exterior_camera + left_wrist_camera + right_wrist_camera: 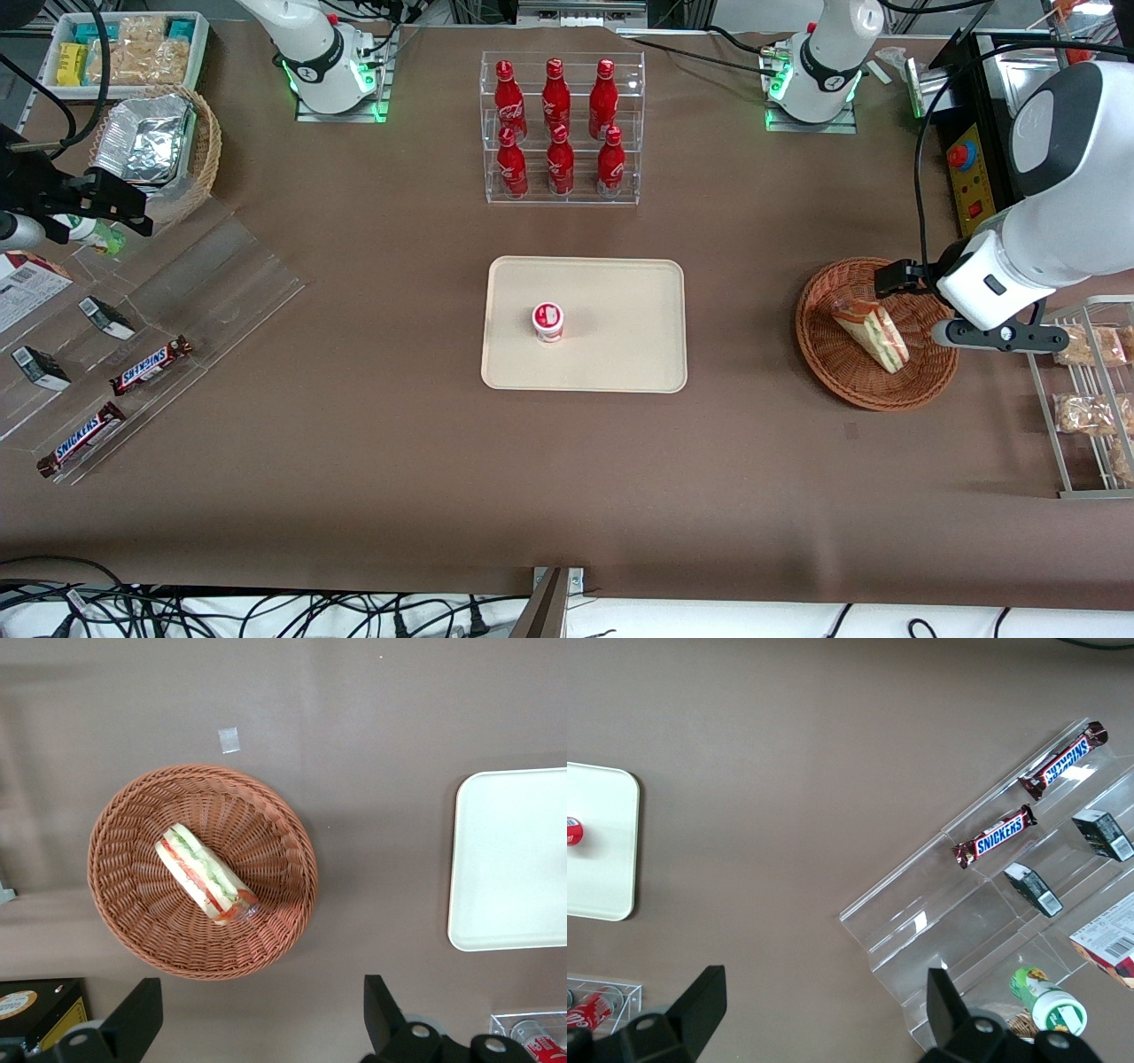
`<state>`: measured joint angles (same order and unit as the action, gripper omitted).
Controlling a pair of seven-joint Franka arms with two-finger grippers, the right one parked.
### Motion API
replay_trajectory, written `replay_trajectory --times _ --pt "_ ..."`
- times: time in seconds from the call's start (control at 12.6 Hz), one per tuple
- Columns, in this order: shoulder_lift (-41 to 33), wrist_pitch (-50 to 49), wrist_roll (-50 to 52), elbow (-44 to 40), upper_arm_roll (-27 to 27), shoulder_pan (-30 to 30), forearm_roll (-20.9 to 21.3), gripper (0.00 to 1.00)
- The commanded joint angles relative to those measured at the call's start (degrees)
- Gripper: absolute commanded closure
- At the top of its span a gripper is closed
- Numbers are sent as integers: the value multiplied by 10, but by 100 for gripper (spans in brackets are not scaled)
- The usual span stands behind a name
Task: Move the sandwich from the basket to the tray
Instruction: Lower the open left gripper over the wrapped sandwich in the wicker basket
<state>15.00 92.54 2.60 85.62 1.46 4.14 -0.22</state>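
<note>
— Brown cloth covers the table (372, 461), and nearest the front camera we see two Snickers bars (81, 439) on a clear stepped stand toward the parked arm's end. What sits toward the working arm's end?

— We find the reddish-brown woven basket (833, 372) there, and the sandwich (871, 333) lies inside it on its side, its striped filling facing up. In the wrist view the sandwich (205, 875) rests near the middle of the basket (133, 904).

— And the gripper (897, 276)?

— We see it hanging above the basket's rim, at the edge farther from the camera, holding nothing; its two fingers (137, 1014) stand wide apart.

— The tray (620, 354)?

— It lies mid-table, well apart from the basket, with a small red-and-white cup (548, 322) standing on it. Farther still, we see red bottles (555, 89) in a clear rack.
</note>
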Motion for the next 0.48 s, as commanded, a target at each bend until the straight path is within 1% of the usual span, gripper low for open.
replay_trajectory --times 0.0,0.24,0.32,0.4 --pt "9 -23 -19 -28 -13 3 -14 0" --pt "12 -25 -8 -26 -14 -3 -8 0" --pt "15 -26 16 -20 -14 -11 -6 0" --pt "20 -27 61 -17 -15 -17 -5 0"
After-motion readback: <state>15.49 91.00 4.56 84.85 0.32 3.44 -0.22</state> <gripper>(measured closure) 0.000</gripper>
